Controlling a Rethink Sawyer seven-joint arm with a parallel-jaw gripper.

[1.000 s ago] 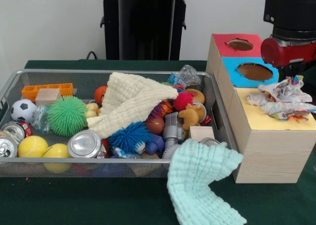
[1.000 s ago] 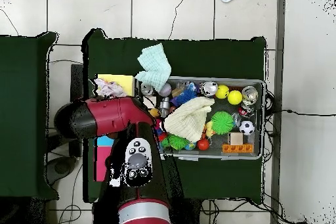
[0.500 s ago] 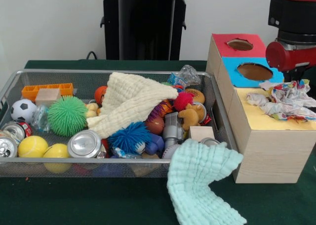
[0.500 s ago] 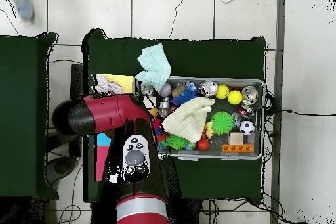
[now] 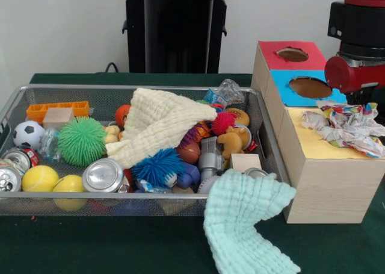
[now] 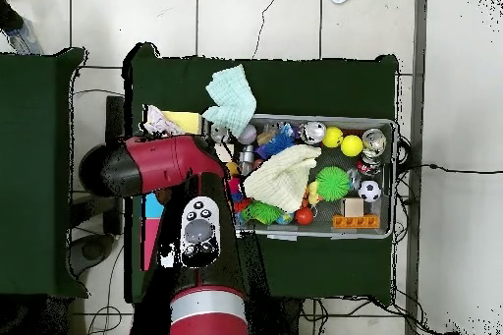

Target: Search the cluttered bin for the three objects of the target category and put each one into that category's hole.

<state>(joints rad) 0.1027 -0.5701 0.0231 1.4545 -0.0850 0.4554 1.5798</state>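
Note:
A heap of crumpled whitish wrappers with red, yellow and blue patches (image 5: 346, 122) lies on the yellow top of the nearest wooden box (image 5: 319, 146). A bit of the heap shows in the overhead view (image 6: 157, 125). I cannot tell how many wrappers are in it. My red arm (image 5: 358, 69) hangs right behind and above the heap, and in the overhead view the arm (image 6: 162, 164) covers most of the boxes. The gripper's black end (image 5: 361, 97) touches the heap's far edge, and its state is hidden. The wire mesh bin (image 5: 269, 138) stands left of the boxes, and no wrapper shows in it.
A blue-topped box with a round hole (image 5: 310, 87) and a red-topped box with a hole (image 5: 292, 54) stand behind the yellow one. The bin holds a cream cloth (image 5: 159, 126), spiky balls, cans and toys. A mint cloth (image 5: 243, 217) hangs over its near right corner.
The arm has moved along the boxes toward the yellow-topped one. The wrapper heap lies flatter on the yellow top.

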